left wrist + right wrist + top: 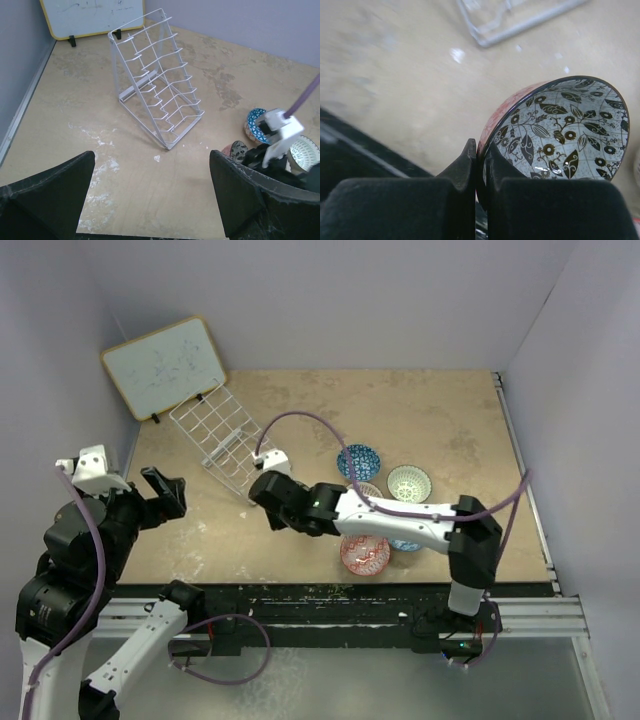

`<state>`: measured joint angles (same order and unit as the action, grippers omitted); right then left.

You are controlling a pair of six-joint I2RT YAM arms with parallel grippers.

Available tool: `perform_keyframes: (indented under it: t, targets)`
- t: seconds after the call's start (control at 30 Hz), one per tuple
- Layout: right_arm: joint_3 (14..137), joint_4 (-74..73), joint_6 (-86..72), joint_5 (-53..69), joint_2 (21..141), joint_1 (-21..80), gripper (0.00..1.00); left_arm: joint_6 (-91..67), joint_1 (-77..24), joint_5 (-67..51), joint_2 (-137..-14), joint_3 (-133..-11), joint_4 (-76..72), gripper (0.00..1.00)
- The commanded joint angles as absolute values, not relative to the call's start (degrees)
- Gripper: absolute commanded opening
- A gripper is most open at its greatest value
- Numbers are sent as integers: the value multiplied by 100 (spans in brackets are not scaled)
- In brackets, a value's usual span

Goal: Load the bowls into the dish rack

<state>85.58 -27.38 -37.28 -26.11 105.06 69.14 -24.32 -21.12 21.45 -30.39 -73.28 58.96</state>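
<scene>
I was on the carry step. My right gripper (479,150) held its jaws clamped on the rim of a leaf-patterned bowl (560,135), raised just near of the dish rack (157,80), which stood bare at far left. Next, I judged, it needed tipping between the wires. My left gripper (166,492) hung agape. The whiteboard (165,365) scribbles were unreadable, and no brands showed.

Dish rack (222,440): white wire grid, frame tilted, standing toward the far left corner of the table (440,410).
Dark leaf-patterned bowl (560,130), reddish outside: tipped on edge, rim pinched in the right gripper (481,155).
Red bowl (365,554): upright by the near edge.
Blue bowl (359,460) and cream-white bowl (409,482): upright, right of centre.
</scene>
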Motion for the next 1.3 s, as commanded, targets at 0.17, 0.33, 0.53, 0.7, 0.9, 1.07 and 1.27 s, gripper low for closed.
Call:
perform_keyframes:
  t: [0.17,0.33,0.53,0.7,0.9,1.07,1.27]
  targets:
    - [7436,1119,-3932,-733,8934,6212,0,-2293,-2108,2142,-3212,-7784,5858,99]
    - [6946,2416,-4280,-388,8666,5984,0,-2286,-2101,2153,-3243,-7912,5915,99]
    - [5906,5025,-5239,-735,8576,5810,0,-2333,-2105,2123,-3236,-7915,5924,99]
    - [5575,6057,-5566,-1434,8853,5810,0,-2316,-2101,2135,-3226,-7962,5987,99]
    - [5704,6542,-6156,-2105,9516,5808,0,-2281,-2104,2103,-3190,-7979,6099,99]
    - [6208,6546,-6681,-2616,10173,5822,0,-2232,-2105,2084,-3193,-8010,6166,99]
    - [6524,6937,-6845,-3035,10679,5834,0,-2188,-2109,2010,-3200,-8088,6219,99]
